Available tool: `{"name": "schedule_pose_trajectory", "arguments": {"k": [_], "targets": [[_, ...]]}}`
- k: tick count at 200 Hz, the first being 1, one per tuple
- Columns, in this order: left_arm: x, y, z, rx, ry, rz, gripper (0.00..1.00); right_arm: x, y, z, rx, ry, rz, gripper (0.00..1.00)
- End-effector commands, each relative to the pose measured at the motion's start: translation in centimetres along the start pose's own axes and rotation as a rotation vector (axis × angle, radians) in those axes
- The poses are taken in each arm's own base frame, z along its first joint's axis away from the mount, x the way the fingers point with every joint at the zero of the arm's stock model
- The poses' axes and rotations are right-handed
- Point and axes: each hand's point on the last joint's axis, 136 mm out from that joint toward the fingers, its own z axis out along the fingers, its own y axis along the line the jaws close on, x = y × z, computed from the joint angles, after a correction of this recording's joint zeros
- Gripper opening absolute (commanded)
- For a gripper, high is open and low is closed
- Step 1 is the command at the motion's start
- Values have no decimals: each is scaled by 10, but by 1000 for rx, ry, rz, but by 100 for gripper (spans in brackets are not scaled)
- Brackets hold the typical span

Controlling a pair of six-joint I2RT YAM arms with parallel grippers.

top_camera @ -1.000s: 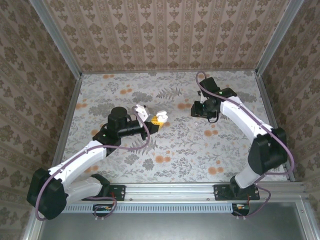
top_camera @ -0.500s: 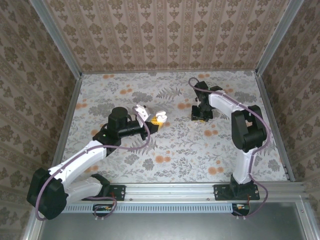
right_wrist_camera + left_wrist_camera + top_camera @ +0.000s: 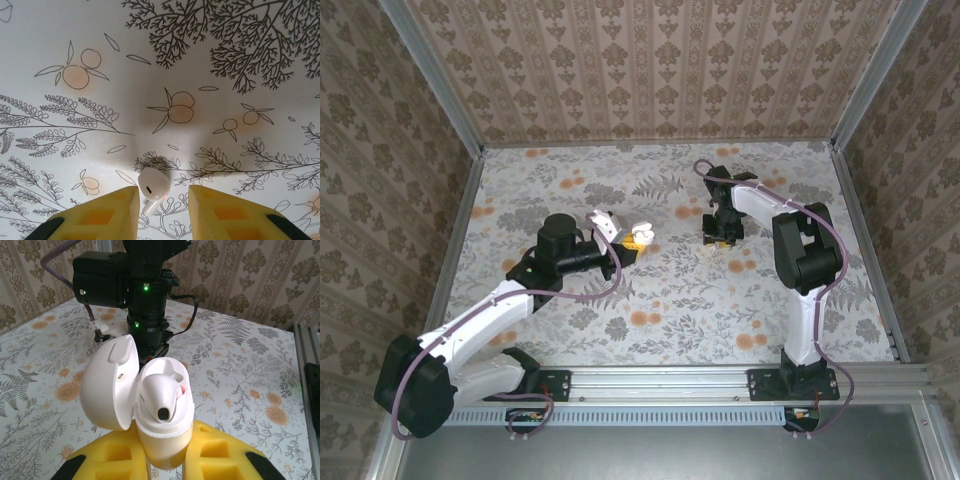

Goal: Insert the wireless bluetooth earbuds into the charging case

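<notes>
Over floral tabletop [image 3: 240,100], left claw [image 3: 167,456] grips rounded case [image 3: 165,440]; wide right claw [image 3: 163,210] straddles earbud [image 3: 152,185].

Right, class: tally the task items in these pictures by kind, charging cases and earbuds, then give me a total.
Charging case: 1
Earbuds: 2, one earbud seated in the open case, one earbud lying on the table
Total: 3

One earbud [image 3: 161,399] sits inside the single charging case [image 3: 111,385]; a second earbud [image 3: 152,186] lies on the desk [image 3: 240,135], apart from that case: two earbuds, one case.
</notes>
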Motion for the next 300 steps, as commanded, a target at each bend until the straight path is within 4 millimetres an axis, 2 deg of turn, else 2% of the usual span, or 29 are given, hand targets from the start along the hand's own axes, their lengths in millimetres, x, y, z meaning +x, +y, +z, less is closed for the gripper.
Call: {"name": "schedule_pose_trajectory", "arguments": {"k": [1, 71, 139, 177, 234, 266, 290, 300], "targets": [[-4, 2, 0, -2, -1, 19, 0, 11, -5, 8, 38, 48, -16, 32], [-7, 1, -1, 2, -6, 19, 0, 12, 0, 21, 44, 71, -36, 30], [-9, 0, -1, 3, -9, 18, 0, 13, 12, 18, 42, 63, -86, 22], [-7, -1, -2, 4, -5, 13, 0, 27, 20, 10, 47, 60, -125, 20], [-4, 0, -3, -3, -9, 10, 0, 63, 28, 0, 107, 50, -223, 19], [-2, -1, -2, 2, -10, 2, 0, 78, 32, 5, 95, 73, -244, 19], [-2, -3, -5, 1, -12, -3, 0, 87, 40, 8, 63, 103, -262, 23], [-1, -4, -6, -3, -13, -5, 0, 89, 42, 8, 57, 107, -258, 29]]}}
